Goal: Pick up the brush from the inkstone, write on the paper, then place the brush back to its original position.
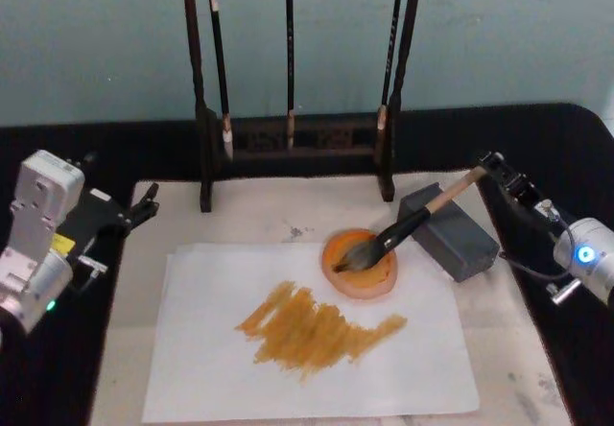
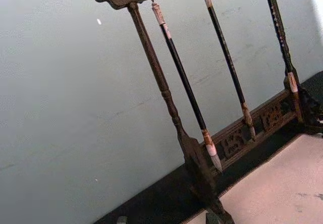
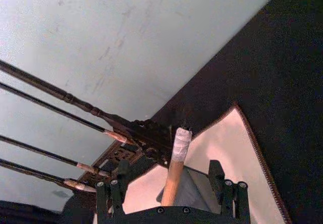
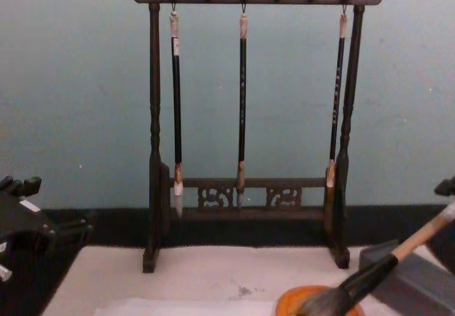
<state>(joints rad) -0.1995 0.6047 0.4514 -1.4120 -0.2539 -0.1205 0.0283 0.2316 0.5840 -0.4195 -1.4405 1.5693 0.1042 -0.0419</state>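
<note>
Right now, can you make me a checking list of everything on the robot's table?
Surface: beige mat on a black table.
Job's things: brush leans on a grey block, bristles in the orange inkstone. Paper has orange strokes.
Clutter: dark wooden rack at the back, three thin black brushes hanging.
Grippers: right pincer at the brush handle's top, fingers either side, open. Left pincer at the mat's left edge, idle.
Cables: black cable by the right wrist.
Surroundings: pale blue-green wall.

Three thin hanging brushes [image 4: 242, 102], one big brush [image 1: 408, 223].
</note>
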